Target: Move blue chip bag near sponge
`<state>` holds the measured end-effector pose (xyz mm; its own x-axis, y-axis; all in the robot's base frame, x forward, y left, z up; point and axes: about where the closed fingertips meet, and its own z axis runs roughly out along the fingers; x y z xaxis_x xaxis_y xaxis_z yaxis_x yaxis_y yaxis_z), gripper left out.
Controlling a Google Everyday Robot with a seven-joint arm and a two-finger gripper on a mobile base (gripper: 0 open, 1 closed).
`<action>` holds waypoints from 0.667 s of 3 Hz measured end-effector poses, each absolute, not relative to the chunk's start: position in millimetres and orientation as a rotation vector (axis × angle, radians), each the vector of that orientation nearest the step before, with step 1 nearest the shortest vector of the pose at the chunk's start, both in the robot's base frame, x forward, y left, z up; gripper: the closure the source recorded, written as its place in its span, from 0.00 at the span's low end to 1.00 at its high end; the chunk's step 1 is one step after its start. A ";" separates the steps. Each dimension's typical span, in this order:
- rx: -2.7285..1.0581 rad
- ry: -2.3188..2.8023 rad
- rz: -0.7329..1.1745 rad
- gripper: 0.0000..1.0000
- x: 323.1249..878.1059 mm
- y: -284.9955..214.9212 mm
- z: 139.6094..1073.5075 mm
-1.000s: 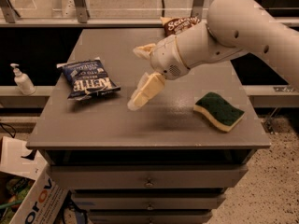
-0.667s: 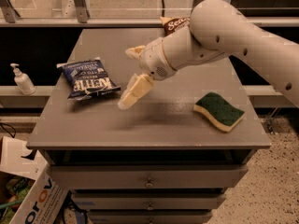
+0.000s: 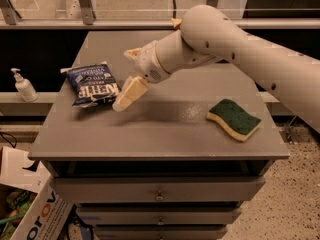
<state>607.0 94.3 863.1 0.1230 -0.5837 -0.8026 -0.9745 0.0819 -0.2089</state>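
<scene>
The blue chip bag (image 3: 92, 84), dark navy with white "Kettle" lettering, lies flat on the left part of the grey table (image 3: 165, 129). The sponge (image 3: 234, 119), green top over pale yellow foam, lies on the right part of the table, far from the bag. My gripper (image 3: 129, 74) hovers just right of the bag's right edge, a little above the table. It is open: one tan finger (image 3: 129, 93) points down by the bag's lower right corner, the other (image 3: 133, 53) sits further back. It holds nothing.
My white arm (image 3: 235, 49) crosses over the table's back right and hides what lies behind it. A soap pump bottle (image 3: 22, 86) stands on a ledge to the left. A cardboard box (image 3: 35, 216) sits on the floor at the lower left. Drawers (image 3: 159, 196) are below the tabletop.
My gripper has moved left across the table, from near the middle to right beside the blue chip bag. The bag and the sponge have not moved.
</scene>
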 end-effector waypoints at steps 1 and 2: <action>-1.581 1.560 0.591 0.00 625.1 110.2 858.5; -1.574 1.554 0.611 0.13 623.0 122.9 853.0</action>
<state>623.0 122.9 853.0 0.1196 -0.5729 -0.8109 -0.9717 0.1000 -0.2139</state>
